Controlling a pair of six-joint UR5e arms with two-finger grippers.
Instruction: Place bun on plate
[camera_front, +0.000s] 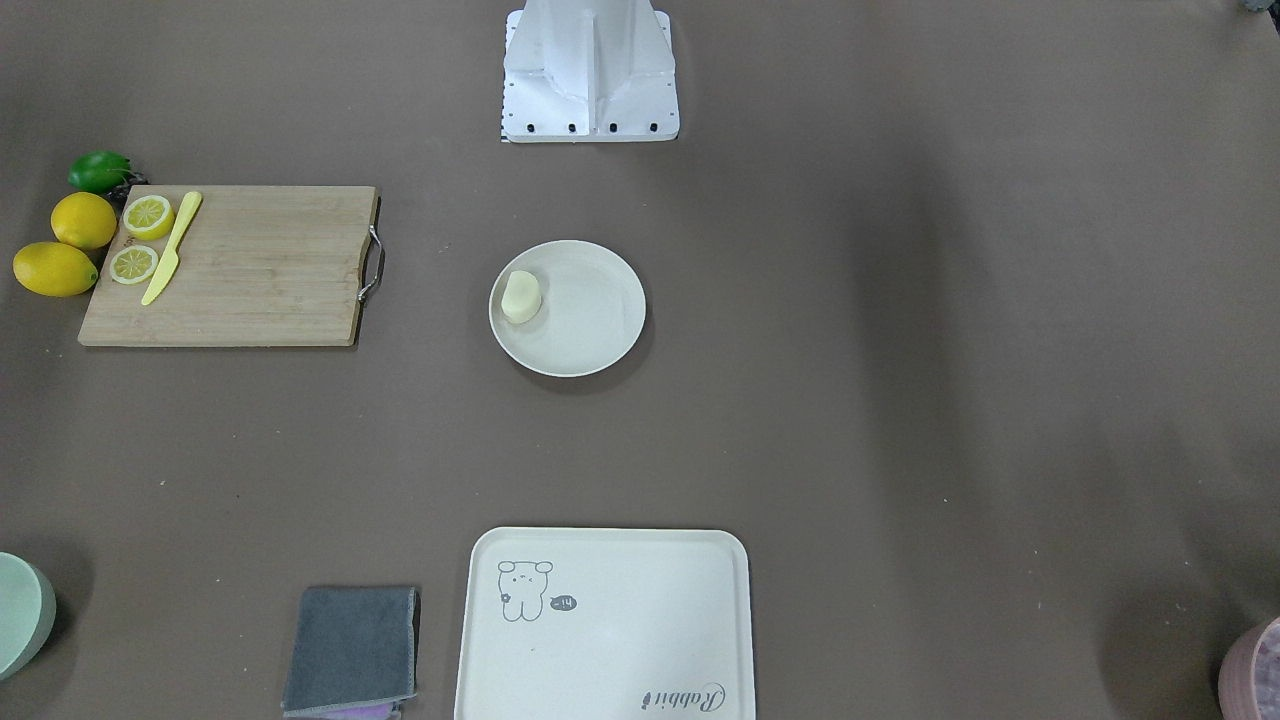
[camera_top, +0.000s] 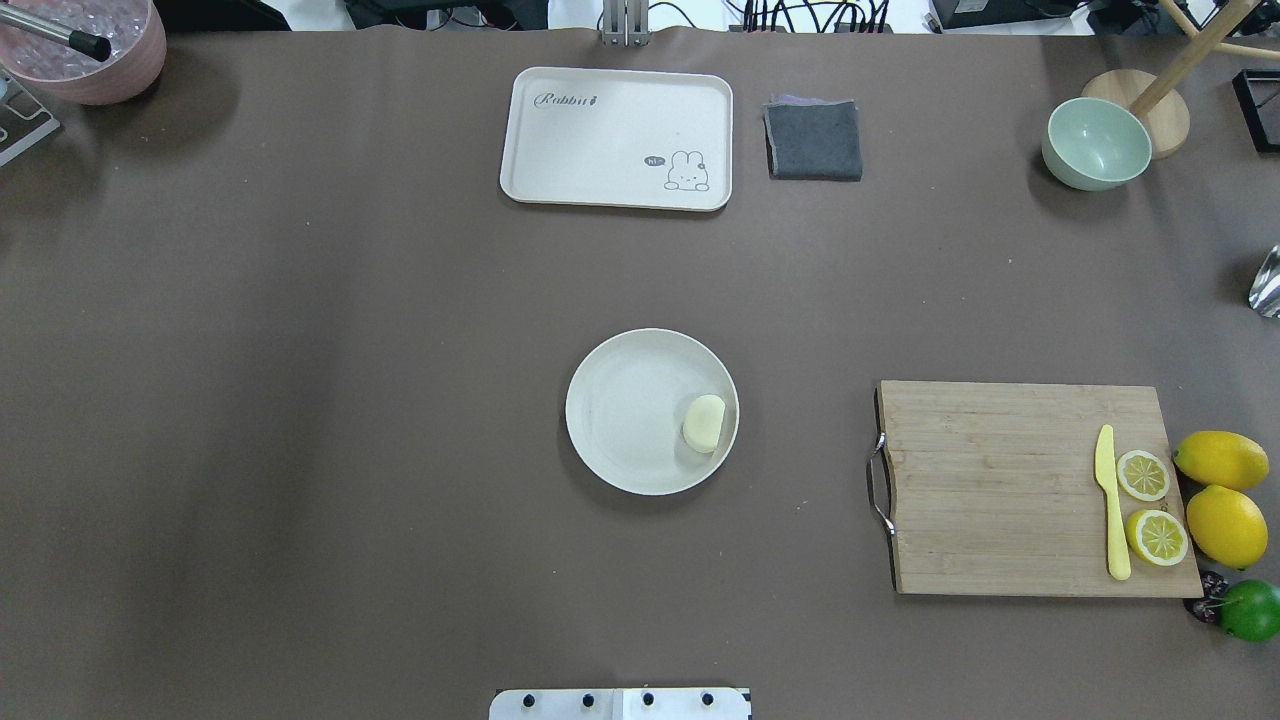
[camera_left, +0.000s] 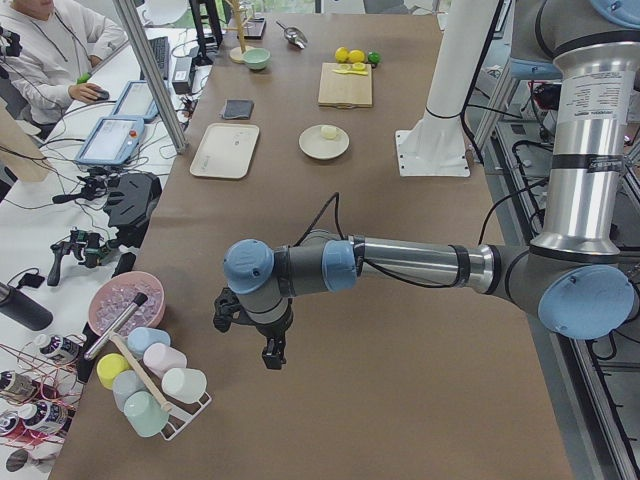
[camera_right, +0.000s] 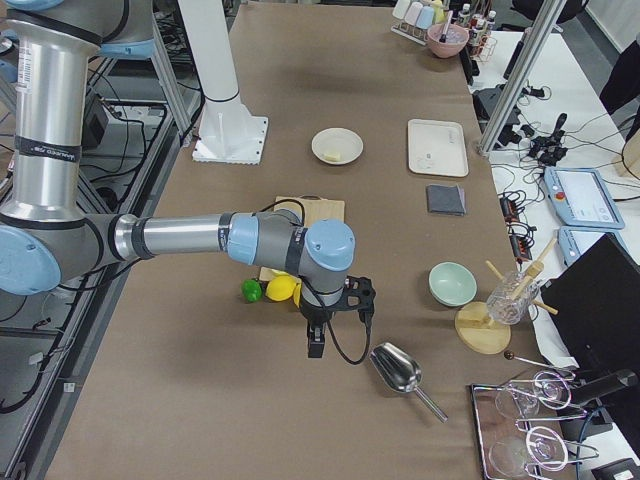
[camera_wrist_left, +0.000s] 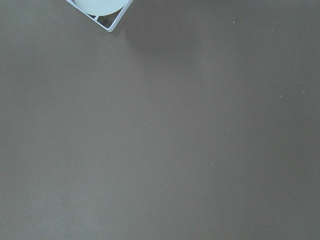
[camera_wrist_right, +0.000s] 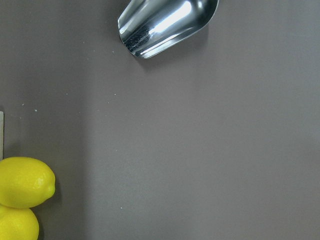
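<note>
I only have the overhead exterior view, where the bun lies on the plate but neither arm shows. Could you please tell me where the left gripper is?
Observer: The left gripper hangs at the robot's far left, beside a rack of pastel cups and far from the plate.
Operator: Thank you. And the right gripper?
Observer: The right gripper hangs at the robot's far right, near the lemons and a metal scoop.
Operator: Are they open or shut?
Observer: They are open. Both show only in the side views, and the wrist-mounted views show no fingers at all.
</note>
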